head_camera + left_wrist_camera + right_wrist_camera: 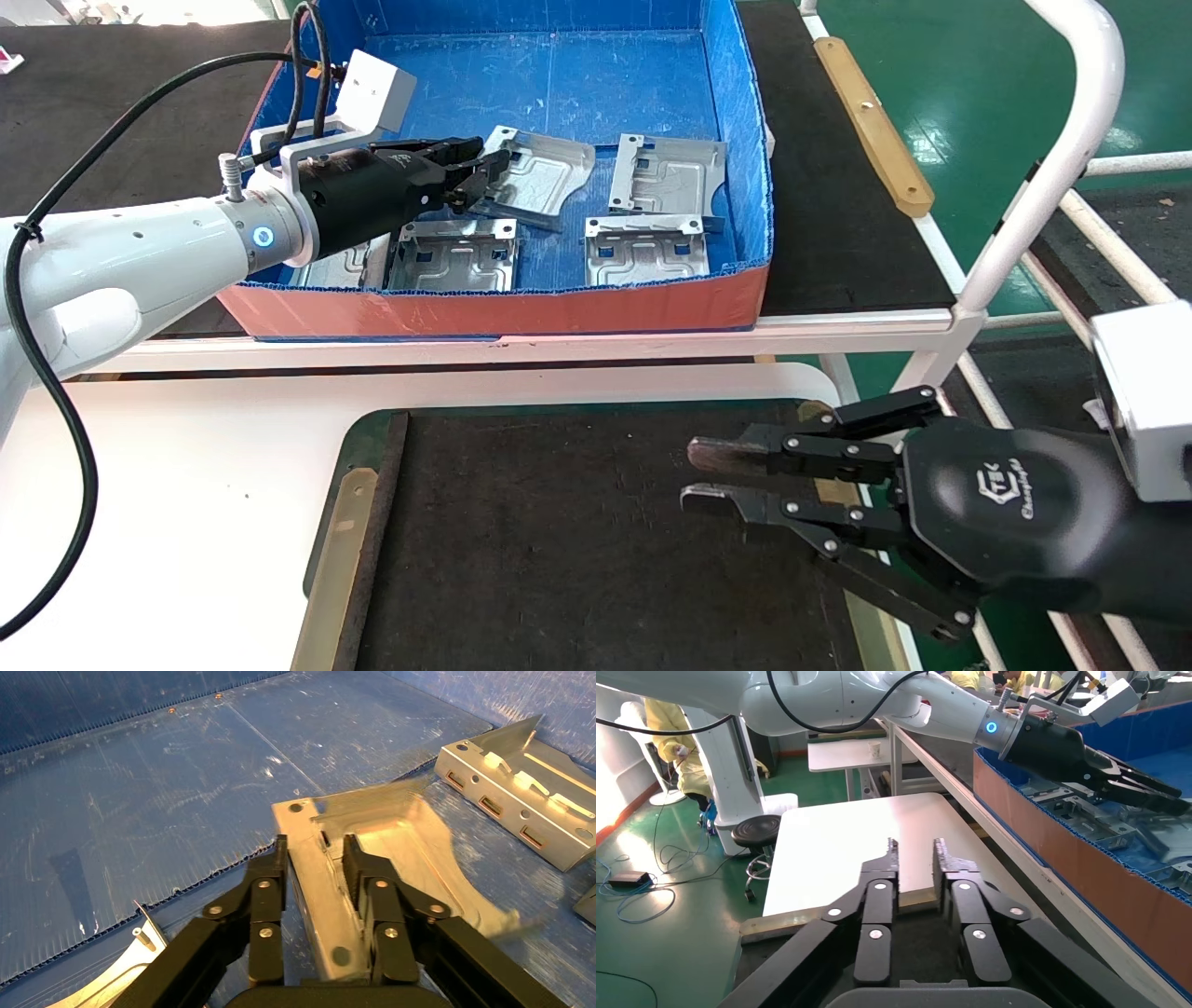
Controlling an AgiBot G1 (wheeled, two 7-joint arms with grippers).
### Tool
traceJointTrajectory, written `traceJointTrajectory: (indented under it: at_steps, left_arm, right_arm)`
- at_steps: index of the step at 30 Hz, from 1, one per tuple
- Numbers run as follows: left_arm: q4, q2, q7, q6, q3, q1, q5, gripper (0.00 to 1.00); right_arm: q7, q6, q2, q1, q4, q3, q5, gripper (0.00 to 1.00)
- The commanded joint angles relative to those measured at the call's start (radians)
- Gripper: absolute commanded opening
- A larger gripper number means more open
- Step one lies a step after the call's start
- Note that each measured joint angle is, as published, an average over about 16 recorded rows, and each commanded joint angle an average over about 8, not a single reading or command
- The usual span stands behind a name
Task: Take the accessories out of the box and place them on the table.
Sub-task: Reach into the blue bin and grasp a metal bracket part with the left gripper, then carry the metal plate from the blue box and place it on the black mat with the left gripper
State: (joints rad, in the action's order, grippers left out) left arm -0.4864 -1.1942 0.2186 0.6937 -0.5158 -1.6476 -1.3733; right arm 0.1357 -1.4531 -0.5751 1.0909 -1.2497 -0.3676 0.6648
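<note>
The left gripper (484, 177) is inside the box (503, 312), and its two black fingers (362, 871) are closing around the raised edge of one metal bracket plate (540, 172). In the left wrist view the edge of that plate (330, 881) sits right between the finger pads, with one pad on each side. The plate is tilted, with its far side up off the blue floor.

More bracket plates lie flat in the box. One (669, 172) is to the right of the plate between the fingers, just beside it. Two more sit along the near wall: one (644, 250) on the right and one (456, 256) near the middle. A further plate (343, 266) shows partly under the left arm, at the near left of the box.

The box is blue inside and orange-red outside, and it rests on a black-topped bench (838, 214) with a white front rail.

Nearer to us is the white table (186, 485) with its dark mat (596, 540). A brass-coloured strip (340, 550) runs along the mat's left edge.

The right gripper (689, 477) hangs over the right side of the mat. Its fingers (947, 860) are spread a little, with nothing between them.
</note>
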Motion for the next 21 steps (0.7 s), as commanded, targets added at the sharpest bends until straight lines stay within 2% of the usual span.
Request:
traceJointTrajectory:
  at_steps: [1,15,21]
  left_arm:
    - [0.0,0.0,0.001,0.001,0.0,0.0,0.0,0.0]
    - [-0.003,-0.021,-0.037,-0.034,0.015,-0.049,0.006,0.0]
    - [-0.055,0.002,-0.139,0.065,0.065,-0.072,0.085,0.0]
  right_arm:
    - [0.0,0.0,0.0,0.0,0.0,0.0,0.0,0.0]
    - [0.0,0.0,0.0,0.0,0.0,0.0,0.0,0.0]
    - [0.0,0.0,0.0,0.0,0.0,0.0,0.0,0.0]
